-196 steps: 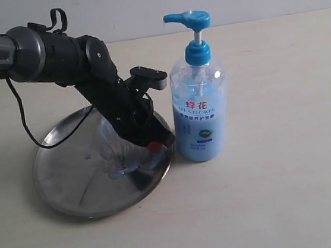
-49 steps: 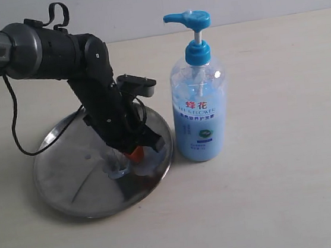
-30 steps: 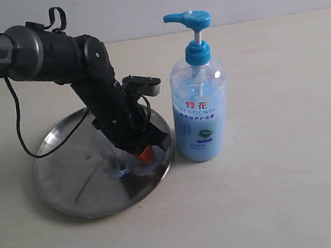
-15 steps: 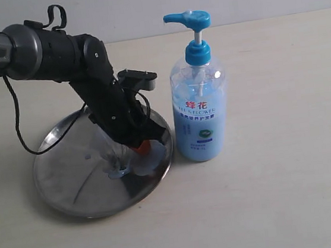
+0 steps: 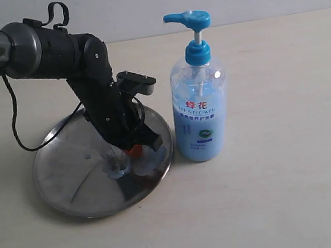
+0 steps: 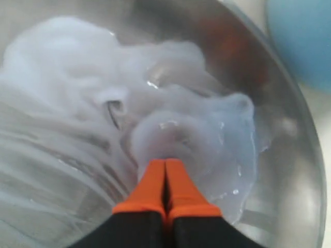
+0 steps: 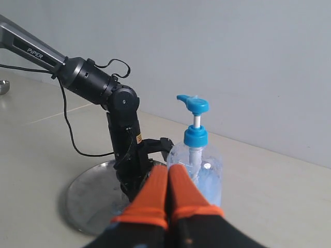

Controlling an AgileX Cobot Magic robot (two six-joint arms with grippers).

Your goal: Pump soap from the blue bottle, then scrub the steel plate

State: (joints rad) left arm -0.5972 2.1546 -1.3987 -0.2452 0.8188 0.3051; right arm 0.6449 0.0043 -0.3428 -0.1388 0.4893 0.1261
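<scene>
A: Left gripper point(image 6: 165, 166)?
B: Pressed closed, empty, its tips down in the soap point(image 6: 207, 129) smeared over the steel plate point(image 5: 57, 172). Right gripper point(image 7: 166, 173) is also closed on nothing, well apart from the plate.
A: Handling?
B: Plate is stiff and gel-slick, and will likely skate on the table point(image 5: 291, 175). Blue bottle point(image 5: 200, 111) stands upright just beside the rim. Light plastic; grip the body.
A: Writing?
B: Red "蜂花" on the label, with smaller print below, seemingly Latin letters, too blurred to read. The arm point(image 7: 31, 51) reads "PiPER".

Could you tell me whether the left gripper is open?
No, the left gripper has its orange tips pressed together at the soap on the steel plate.
</scene>
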